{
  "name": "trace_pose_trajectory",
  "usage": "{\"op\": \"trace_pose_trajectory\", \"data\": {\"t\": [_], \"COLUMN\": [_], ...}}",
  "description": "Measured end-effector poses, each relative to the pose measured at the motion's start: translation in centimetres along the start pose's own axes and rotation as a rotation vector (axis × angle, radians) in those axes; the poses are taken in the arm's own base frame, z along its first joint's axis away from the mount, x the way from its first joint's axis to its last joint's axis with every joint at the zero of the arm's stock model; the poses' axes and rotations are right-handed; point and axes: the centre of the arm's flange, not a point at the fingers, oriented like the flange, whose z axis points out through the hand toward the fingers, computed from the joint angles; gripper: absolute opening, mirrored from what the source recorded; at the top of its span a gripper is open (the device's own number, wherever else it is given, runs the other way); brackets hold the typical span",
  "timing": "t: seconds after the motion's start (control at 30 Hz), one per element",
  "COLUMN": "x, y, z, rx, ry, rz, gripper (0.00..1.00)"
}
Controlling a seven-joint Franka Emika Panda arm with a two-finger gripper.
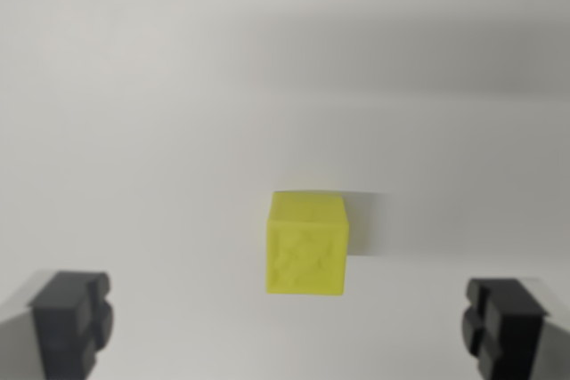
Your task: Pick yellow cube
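Wrist view gives you a plain pale surface point(178, 86) filling nearly the whole picture, grey-white and soft in focus, with a darker band of shade across its upper part. On it, a little right of centre and low in the picture, sits the yellow cube point(306, 244), a bright lime yellow, resting flat with its top face and front face turned toward you. The front face has a raised, rough pattern, but it is too blurred for you to read as any letter or mark, and no other writing shows. A faint shadow lies just beside the cube on the wrist view's right. The gripper point(287, 331) has its jaws spread wide, one dark finger point(71, 322) in the bottom left corner and the other in the bottom right, both cut off by the lower edge. The cube lies between them and slightly beyond, touching neither.
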Motion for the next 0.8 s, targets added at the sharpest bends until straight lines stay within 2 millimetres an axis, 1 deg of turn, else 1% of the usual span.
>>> {"op": "trace_pose_trajectory", "data": {"t": [0.8], "x": [-2.2], "y": [2.7], "z": [6.2], "rx": [0.012], "ry": [0.017], "rz": [0.001], "gripper": [1.0]}}
